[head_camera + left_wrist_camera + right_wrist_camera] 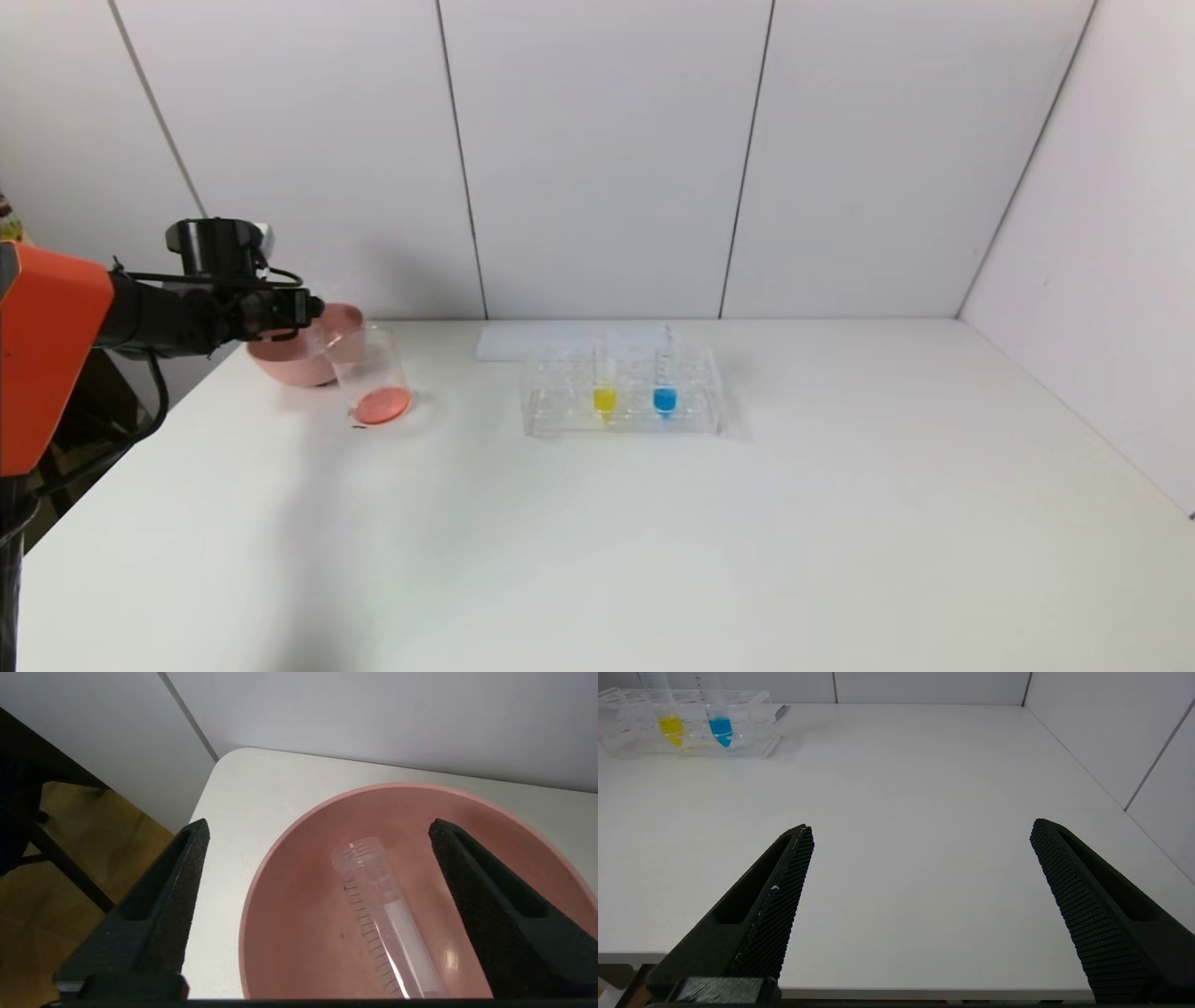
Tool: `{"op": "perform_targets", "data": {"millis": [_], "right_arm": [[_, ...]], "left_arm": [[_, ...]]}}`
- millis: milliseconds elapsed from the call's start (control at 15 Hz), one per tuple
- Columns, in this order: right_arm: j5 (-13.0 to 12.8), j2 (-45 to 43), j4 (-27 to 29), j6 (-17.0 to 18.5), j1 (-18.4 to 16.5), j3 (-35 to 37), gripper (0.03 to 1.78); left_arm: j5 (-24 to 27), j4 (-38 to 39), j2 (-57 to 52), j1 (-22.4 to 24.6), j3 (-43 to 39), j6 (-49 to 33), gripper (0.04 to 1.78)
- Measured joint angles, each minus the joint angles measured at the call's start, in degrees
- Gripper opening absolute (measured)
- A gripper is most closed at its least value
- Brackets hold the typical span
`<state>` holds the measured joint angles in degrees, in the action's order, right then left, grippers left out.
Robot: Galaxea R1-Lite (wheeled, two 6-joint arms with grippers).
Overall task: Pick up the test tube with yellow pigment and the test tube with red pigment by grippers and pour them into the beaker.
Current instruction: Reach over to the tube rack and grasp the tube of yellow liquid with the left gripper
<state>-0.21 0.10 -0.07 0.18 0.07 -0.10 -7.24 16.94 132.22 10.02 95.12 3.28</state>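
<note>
My left gripper (313, 308) (320, 826) stands open above the pink bowl (289, 366) (261, 877) at the table's far left. A clear graduated test tube (378, 896) with no colour in it lies inside the bowl, below the spread fingers and free of them. The beaker (372, 373) stands just right of the bowl with red-orange liquid in its bottom. A test tube with red pigment in it is out of view. The test tube with yellow pigment (605, 397) (671, 723) stands upright in the rack. My right gripper (920, 828) is open and empty over the table's front edge.
The clear tube rack (560, 411) (752, 700) sits mid-table toward the back, also holding a tube with blue liquid (664, 399) (720, 725). A flat white sheet (523, 341) lies behind it. Walls close the back and right. The table's left edge runs beside the bowl.
</note>
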Motion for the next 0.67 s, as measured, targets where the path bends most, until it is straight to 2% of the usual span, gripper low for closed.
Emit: {"op": "perform_targets", "data": {"millis": [133, 667], "right_arm": [[-0.01, 0.0, 0.0, -0.02, 0.0, 0.0, 1.7], [0.0, 0.0, 0.0, -0.02, 0.0, 0.0, 1.7]], "left_arm": [[0.02, 0.2, -0.88, 0.0, -0.39, 0.05, 1.77], [1.46, 2.65, -8.62, -0.99, -2.99, 0.27, 1.77]]}}
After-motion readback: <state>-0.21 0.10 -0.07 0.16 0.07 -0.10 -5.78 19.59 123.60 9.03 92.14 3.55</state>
